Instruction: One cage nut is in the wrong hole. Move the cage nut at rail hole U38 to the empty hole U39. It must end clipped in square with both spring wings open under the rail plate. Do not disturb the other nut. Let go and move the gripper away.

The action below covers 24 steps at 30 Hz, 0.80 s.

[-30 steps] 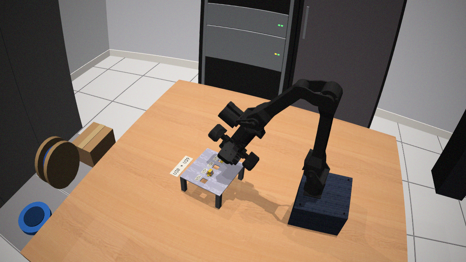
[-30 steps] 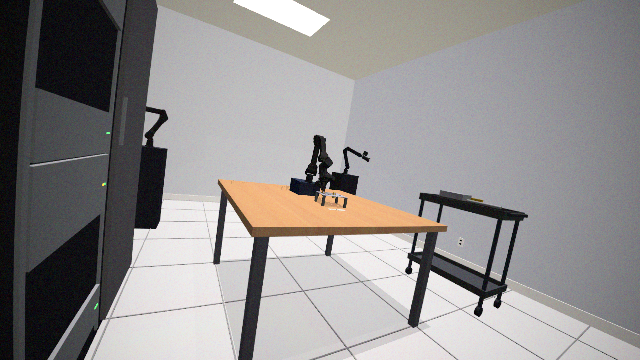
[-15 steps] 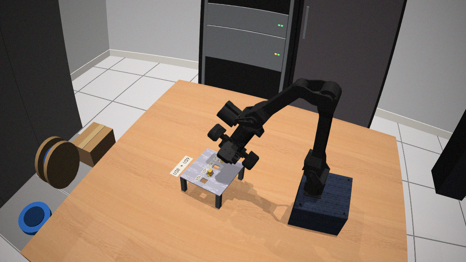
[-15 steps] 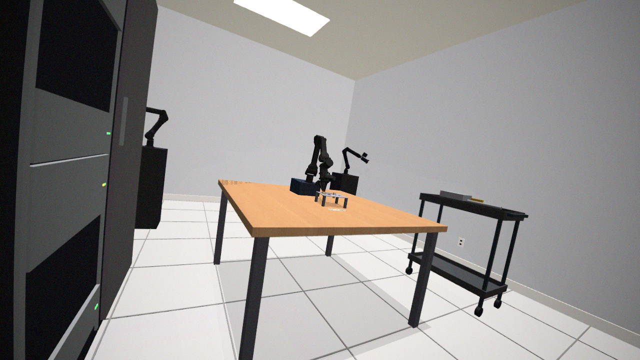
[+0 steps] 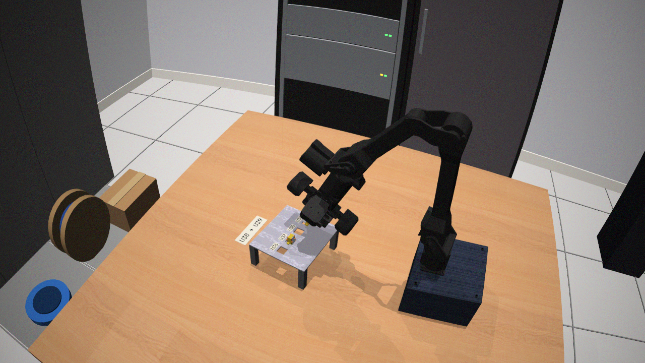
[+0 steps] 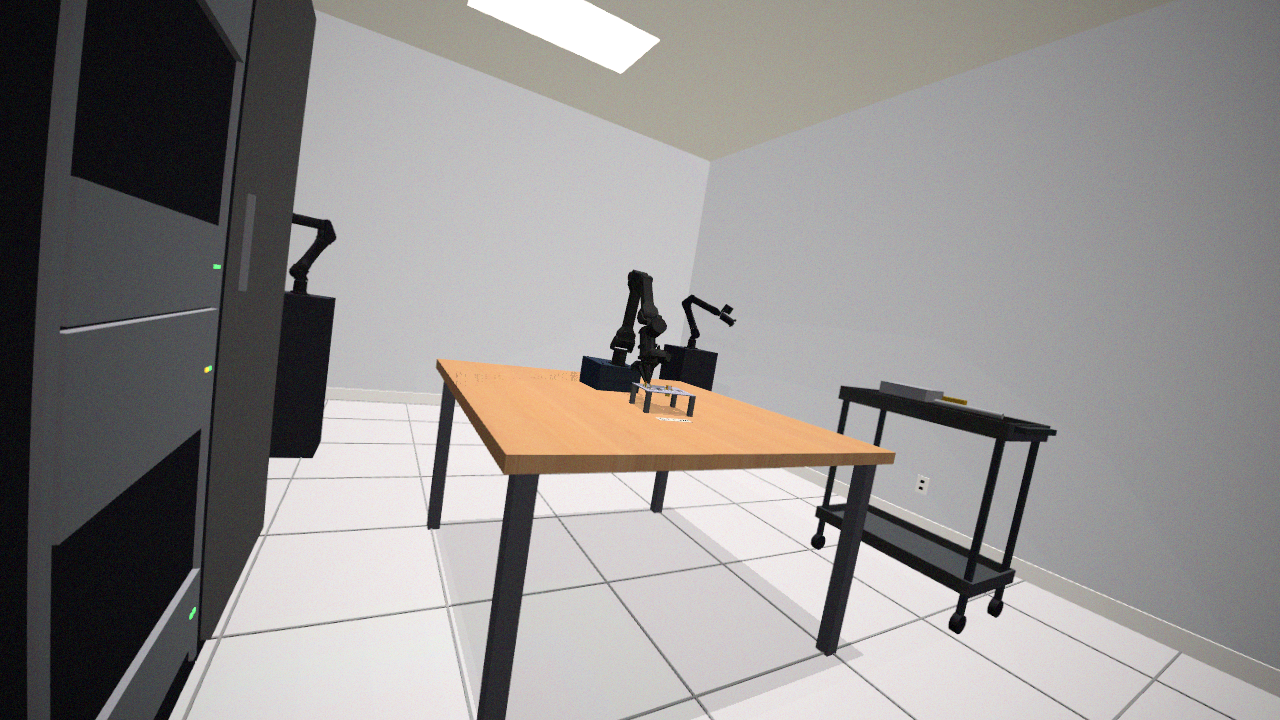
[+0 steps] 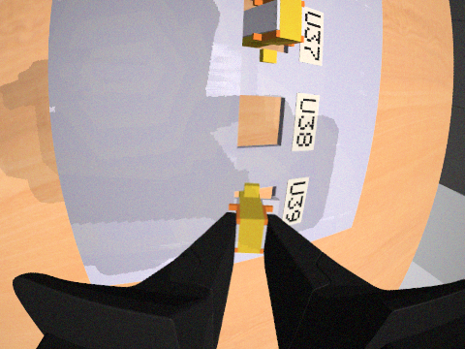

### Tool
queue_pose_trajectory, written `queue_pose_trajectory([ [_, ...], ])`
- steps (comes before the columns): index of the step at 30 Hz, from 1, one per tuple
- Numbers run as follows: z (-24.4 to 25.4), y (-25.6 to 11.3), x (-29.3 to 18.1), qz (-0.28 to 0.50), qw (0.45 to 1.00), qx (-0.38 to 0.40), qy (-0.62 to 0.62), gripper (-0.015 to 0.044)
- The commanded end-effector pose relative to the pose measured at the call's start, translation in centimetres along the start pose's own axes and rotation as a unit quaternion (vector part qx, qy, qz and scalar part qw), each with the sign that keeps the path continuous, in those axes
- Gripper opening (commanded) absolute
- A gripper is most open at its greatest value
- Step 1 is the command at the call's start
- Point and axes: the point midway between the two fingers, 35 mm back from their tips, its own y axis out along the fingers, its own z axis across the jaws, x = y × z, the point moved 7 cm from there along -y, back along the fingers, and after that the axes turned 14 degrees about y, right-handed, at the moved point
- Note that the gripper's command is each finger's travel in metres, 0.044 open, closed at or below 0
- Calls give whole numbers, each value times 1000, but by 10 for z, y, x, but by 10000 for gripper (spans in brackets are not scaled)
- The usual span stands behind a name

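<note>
Fingers nearly shut, the gripper (image 5: 308, 227) (image 7: 250, 223) pinches the gripped cage nut (image 7: 251, 233) by its sides over hole U39 (image 7: 267, 192), near the rail plate's (image 5: 275, 250) (image 7: 145, 145) far edge, presumably to line it up for clipping in, while its neighbour (image 5: 291, 238) (image 7: 291, 21) stands at U37.
</note>
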Motion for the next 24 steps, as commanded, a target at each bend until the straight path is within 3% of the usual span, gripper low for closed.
queue_pose_trajectory([
  [1, 0, 1, 0, 2, 1000, 2, 1, 33],
  [24, -3, 2, 0, 6, 1000, 18, 1, 33],
])
